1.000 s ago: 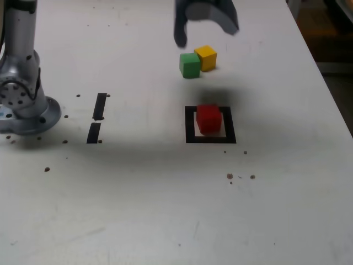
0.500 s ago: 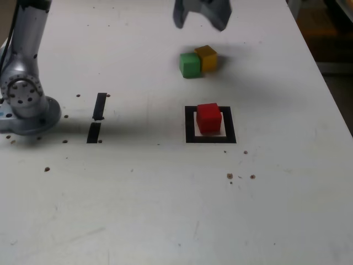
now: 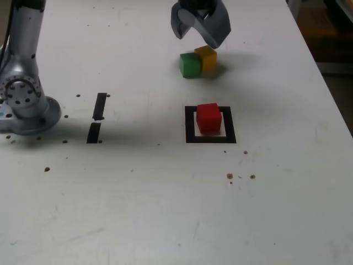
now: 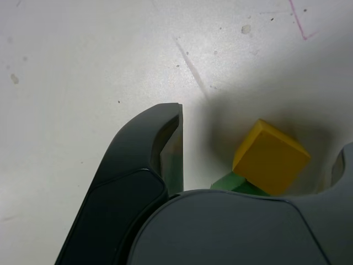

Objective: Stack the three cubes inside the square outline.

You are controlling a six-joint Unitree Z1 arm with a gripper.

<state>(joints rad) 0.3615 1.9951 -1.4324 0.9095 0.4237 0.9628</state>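
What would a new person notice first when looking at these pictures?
Probably the red cube sitting alone inside the black square outline on the white table. Behind it, the open claw hangs over the green cube and yellow cube, which touch each other.

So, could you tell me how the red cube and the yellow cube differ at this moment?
The red cube sits inside the square outline; the yellow cube lies outside it, farther up the table. The red one stands alone, while the yellow one touches the green cube, with the open gripper just above them. They look equal in size.
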